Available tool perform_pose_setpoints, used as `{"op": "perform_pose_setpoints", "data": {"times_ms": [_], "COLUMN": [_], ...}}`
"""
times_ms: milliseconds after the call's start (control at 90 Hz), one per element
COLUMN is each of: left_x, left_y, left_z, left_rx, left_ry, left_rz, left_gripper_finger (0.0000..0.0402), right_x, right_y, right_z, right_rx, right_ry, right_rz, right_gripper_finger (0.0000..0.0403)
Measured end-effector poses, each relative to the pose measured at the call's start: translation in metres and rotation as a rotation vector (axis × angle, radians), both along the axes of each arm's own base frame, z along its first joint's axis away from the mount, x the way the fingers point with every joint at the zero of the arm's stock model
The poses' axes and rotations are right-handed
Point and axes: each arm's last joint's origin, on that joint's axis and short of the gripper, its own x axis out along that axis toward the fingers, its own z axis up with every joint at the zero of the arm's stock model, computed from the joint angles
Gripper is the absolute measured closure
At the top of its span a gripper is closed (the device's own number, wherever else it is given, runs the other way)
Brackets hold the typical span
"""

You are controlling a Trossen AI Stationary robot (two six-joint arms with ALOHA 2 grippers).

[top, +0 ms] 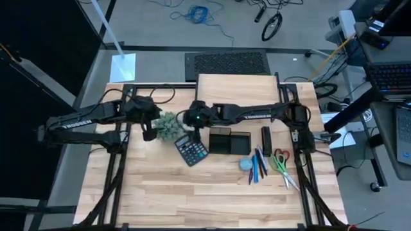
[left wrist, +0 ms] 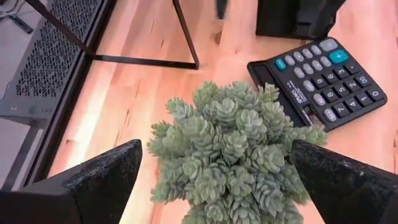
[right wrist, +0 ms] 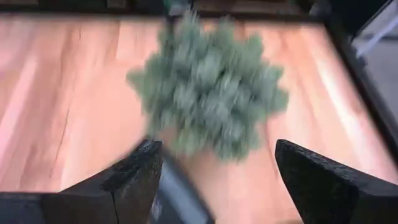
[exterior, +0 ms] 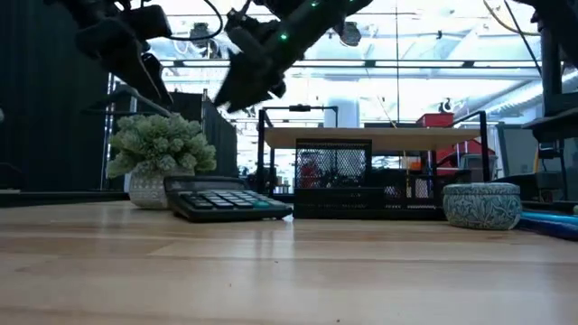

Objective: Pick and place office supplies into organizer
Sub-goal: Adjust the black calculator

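Note:
The black mesh organizer (top: 229, 141) stands mid-table, right of the calculator (top: 191, 151). Right of it lie a blue-grey disc (top: 246, 164), slim blue and dark pens (top: 257, 165) and scissors (top: 282, 168) with red and green handles. My left gripper (top: 149, 126) is open and hovers above the fuzzy green plant (top: 168, 125); its fingers (left wrist: 99, 177) frame the plant (left wrist: 233, 149) from above. My right gripper (top: 192, 119) is also open and hangs over the plant (right wrist: 208, 87) from the other side. In the low view both grippers (exterior: 135, 68) (exterior: 244, 81) are clear above the plant (exterior: 158, 144).
A wooden shelf riser (top: 237, 90) stands at the far side behind the organizer. A black oblong object (top: 266, 140) lies right of the organizer. The plant sits in a white pot (exterior: 149, 190) beside the calculator (exterior: 226, 199). Bare wood stretches along the near edge.

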Motion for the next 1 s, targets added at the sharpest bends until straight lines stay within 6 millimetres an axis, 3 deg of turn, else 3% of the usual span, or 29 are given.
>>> {"op": "perform_pose_setpoints", "data": {"times_ms": [189,367,556,678,856,1000], "left_x": [0.001,0.001,0.001,0.001,0.001,0.002], "left_y": [0.000,0.000,0.000,0.000,-0.001,-0.003], "left_z": [0.001,0.001,0.001,0.000,0.000,0.000], "left_rx": [-0.002,-0.001,-0.009,-0.011,-0.041,-0.077], "left_ry": [-0.013,-0.020,-0.021,-0.018,-0.024,-0.034], "left_rz": [-0.004,-0.004,-0.003,-0.002,-0.029,-0.064], "left_gripper_finger": [0.0002,0.0002,0.0002,0.0002,0.0002,0.0002], "right_x": [-0.003,-0.001,0.006,0.011,0.013,0.013], "right_y": [0.024,0.049,0.067,0.067,0.051,0.043], "right_z": [-0.024,-0.041,-0.077,-0.083,-0.082,-0.098], "right_rx": [-0.036,-0.086,-0.146,-0.145,-0.087,-0.034], "right_ry": [0.104,0.074,0.123,0.096,0.082,0.129], "right_rz": [0.098,0.196,0.306,0.299,0.222,0.237], "right_gripper_finger": [0.0108,0.0108,0.0108,0.0108,0.0108,0.0108]}}
